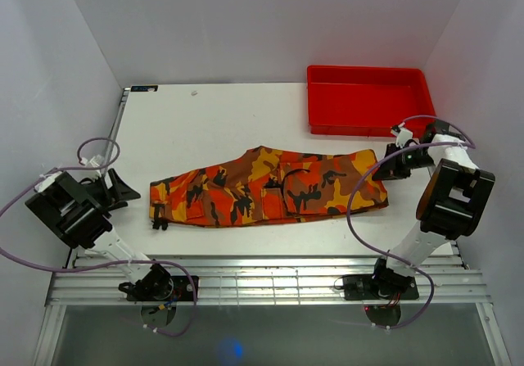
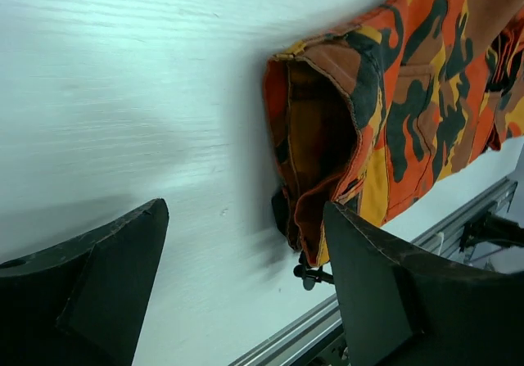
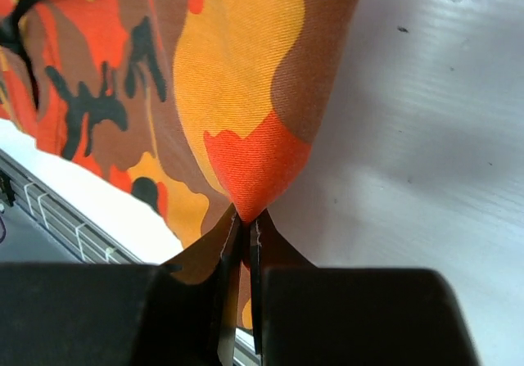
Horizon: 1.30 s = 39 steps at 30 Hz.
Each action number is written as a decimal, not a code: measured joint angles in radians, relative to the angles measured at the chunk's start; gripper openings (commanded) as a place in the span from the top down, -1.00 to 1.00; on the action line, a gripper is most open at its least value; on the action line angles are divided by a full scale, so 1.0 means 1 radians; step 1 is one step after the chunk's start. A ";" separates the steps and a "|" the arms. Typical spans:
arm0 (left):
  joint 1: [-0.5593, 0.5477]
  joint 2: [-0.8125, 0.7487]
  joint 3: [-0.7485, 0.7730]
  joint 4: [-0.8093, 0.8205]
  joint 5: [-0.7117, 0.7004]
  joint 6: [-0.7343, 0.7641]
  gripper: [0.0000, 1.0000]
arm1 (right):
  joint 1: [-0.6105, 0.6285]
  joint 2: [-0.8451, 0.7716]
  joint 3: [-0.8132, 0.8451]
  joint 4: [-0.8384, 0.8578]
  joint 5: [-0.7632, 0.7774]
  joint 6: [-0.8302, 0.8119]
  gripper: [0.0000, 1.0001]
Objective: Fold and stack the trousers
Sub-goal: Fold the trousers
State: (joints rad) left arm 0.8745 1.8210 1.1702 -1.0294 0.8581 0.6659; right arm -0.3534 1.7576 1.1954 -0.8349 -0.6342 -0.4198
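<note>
Two grippers, one busy. Right gripper (image 3: 244, 219) pinched tight on an end corner of the trousers (image 1: 266, 186), orange cloth caught between the jaws. Left gripper (image 2: 246, 210) spread wide, holding nothing, low over the white table (image 1: 213, 120), just off the opposite, open end of the garment. Trousers flat, lengthwise across the table's middle. Red tray (image 1: 368, 100) at the far right corner, apart from the cloth.
</note>
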 measured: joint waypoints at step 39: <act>-0.399 0.127 -0.142 0.209 0.138 -0.292 1.00 | 0.877 -0.032 0.443 0.212 0.281 0.682 0.85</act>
State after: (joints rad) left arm 0.4755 1.9484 1.0279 -0.8207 0.9958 0.3737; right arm 0.5236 1.7252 1.6382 -0.6228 -0.3531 0.2619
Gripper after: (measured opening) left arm 0.019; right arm 0.077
